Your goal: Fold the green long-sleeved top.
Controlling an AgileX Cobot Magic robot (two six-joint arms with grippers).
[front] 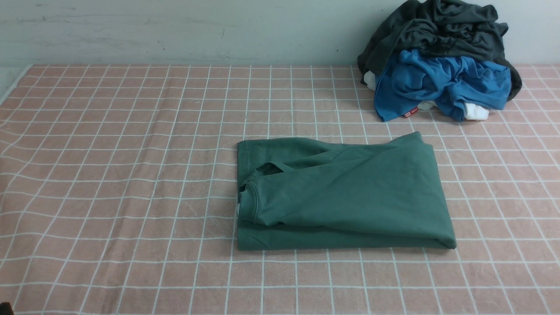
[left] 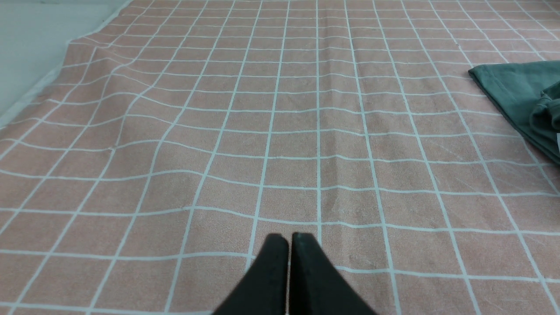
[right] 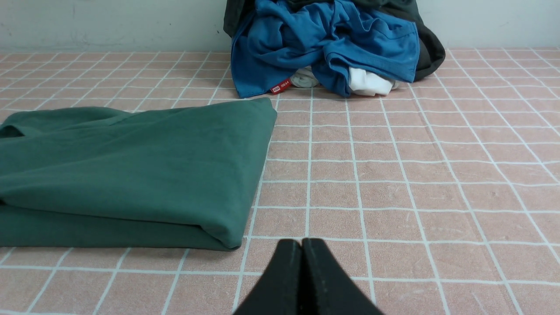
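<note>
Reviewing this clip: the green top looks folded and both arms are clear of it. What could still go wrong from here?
1. The green long-sleeved top is stacked unevenly: its upper layer sits askew, and a sleeve loop near the neckline lies loose, so the fold may slump if nudged.
2. The right gripper, shut, is held well above the table, in front of the top; a low forward sweep might snag it.
3. The blue garment in the pile lies close behind; a stray reach could drag it.

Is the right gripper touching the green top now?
Apart. The right wrist view shows bare tablecloth between the shut right gripper and the green top.
</note>
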